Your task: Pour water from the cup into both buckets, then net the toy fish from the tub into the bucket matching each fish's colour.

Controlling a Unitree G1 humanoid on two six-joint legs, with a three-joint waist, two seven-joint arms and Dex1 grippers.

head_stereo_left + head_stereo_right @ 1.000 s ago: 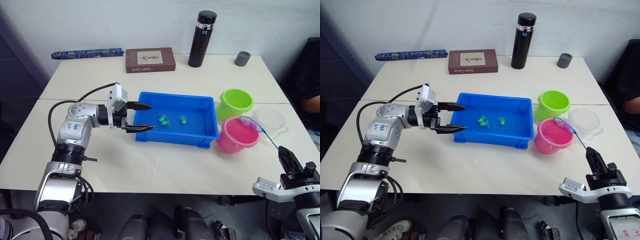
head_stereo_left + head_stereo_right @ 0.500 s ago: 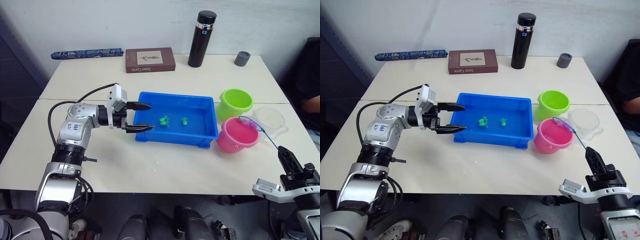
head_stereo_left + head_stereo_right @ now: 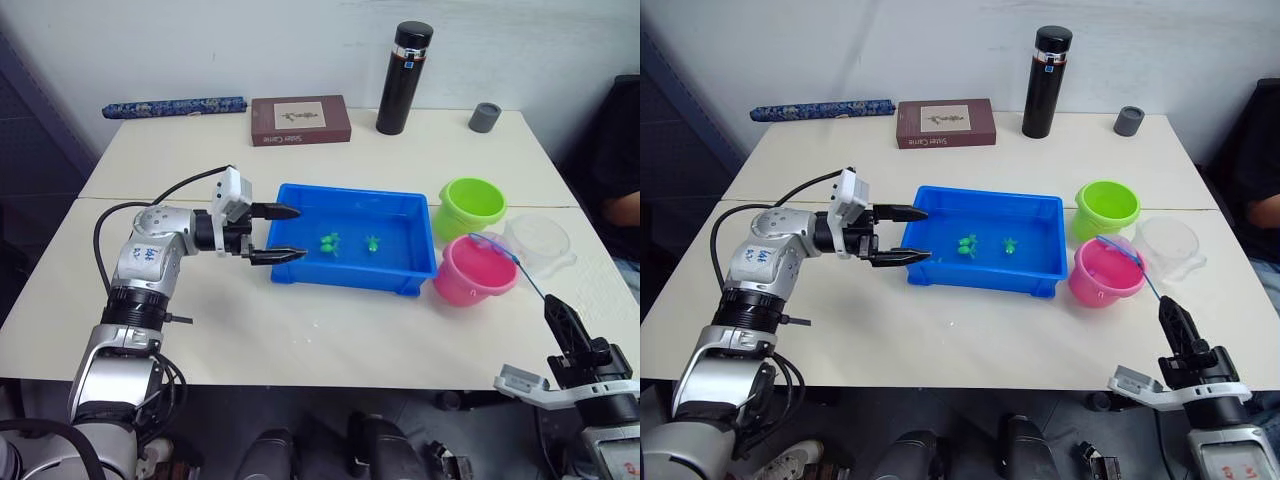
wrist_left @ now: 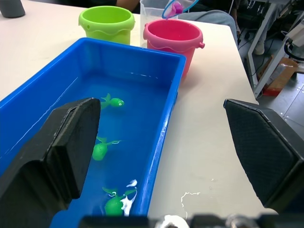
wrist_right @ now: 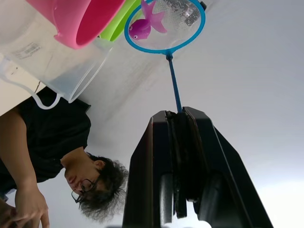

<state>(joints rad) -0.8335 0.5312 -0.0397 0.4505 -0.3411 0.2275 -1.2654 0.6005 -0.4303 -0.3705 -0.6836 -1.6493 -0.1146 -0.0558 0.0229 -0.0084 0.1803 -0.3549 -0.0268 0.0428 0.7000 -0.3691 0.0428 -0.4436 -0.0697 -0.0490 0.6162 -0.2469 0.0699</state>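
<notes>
- Since the earlier frames, the right gripper has been shifted a little to the left, and the net has been carried with it, so that its hoop now hangs over the pink bucket rather than over that bucket's right edge.
- A thin blue handle is seen clamped between the closed fingers of the right gripper; the hoop rim is light blue, with pale fine mesh.
- One pink toy fish is held in the mesh, its tail fanned out.
- The left gripper is held at the left end of the blue tub, its jaws spread wide with nothing between them; one fingertip is over the tub's corner, the other at its near rim.
- Water is held in the tub, a shallow rectangular tray with a raised rim, bright blue throughout.
- Four green toy fish are seen in the tub's water, all small and bright green.
- The lime green bucket is placed just beyond the pink one, both to the right of the tub.
- The clear cup is set just right of the buckets, its handle toward the near side.
- Along the far side of the table, a black flask, a brown book and a small grey cup are set.
</notes>
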